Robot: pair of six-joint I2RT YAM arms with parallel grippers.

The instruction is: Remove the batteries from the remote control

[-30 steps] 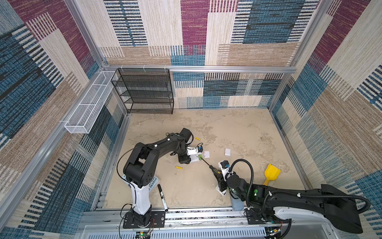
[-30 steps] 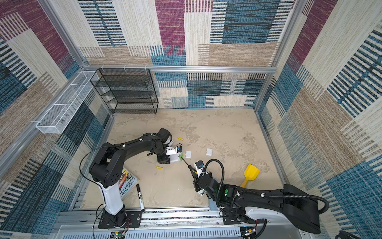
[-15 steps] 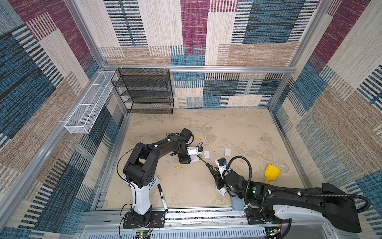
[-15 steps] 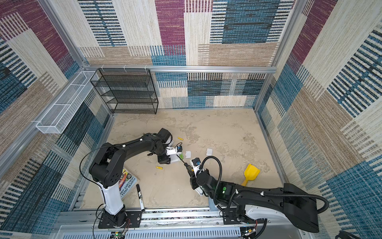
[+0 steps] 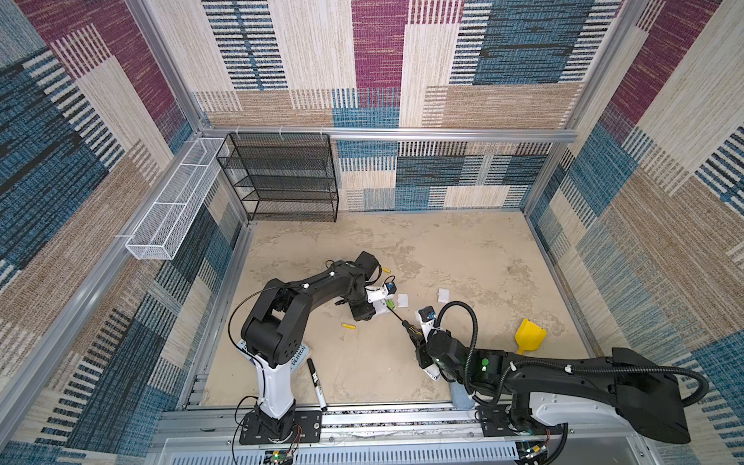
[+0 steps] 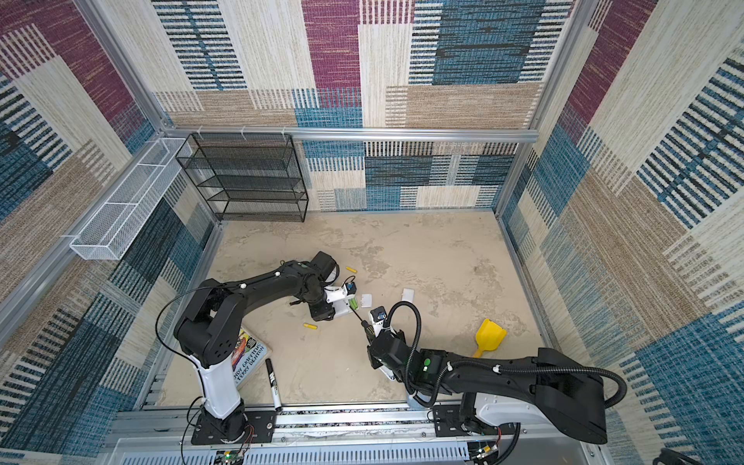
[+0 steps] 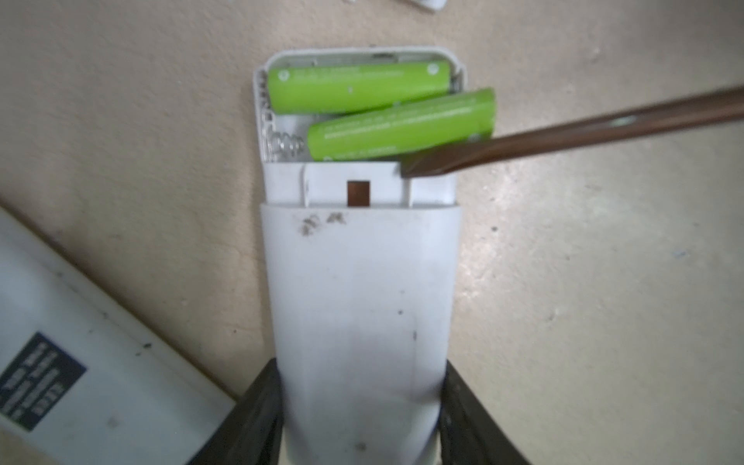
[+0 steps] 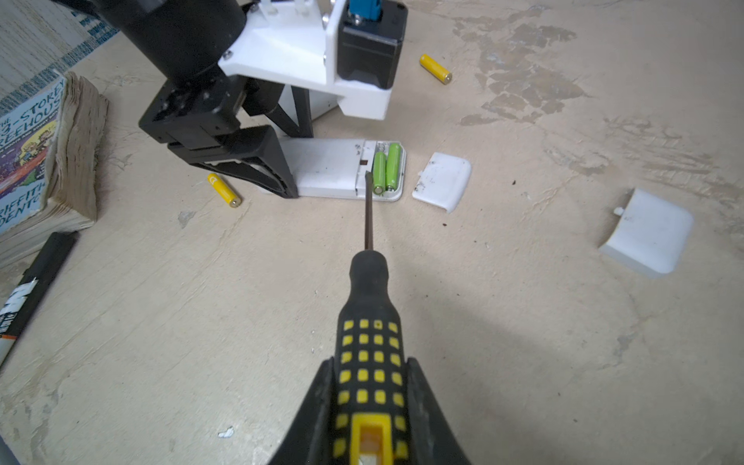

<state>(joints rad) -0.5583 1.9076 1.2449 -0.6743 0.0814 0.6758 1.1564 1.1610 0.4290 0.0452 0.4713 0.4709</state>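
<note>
Left hand (image 7: pixel 362 406) lies low, clamping the remote (image 7: pixel 358 282); right hand (image 8: pixel 366 386) grips a screwdriver (image 8: pixel 368 290) aimed at the lime batteries (image 7: pixel 402 125).

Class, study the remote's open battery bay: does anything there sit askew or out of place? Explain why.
The green battery beside the screwdriver tip is askew: one end juts past the remote's side wall, while the other green battery lies seated.

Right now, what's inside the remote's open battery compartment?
Two lime green cells: the seated battery and the skewed battery, one end past the remote wall. A bare spring shows. The screwdriver tip covers one corner; the floor under the cells is hidden.
</note>
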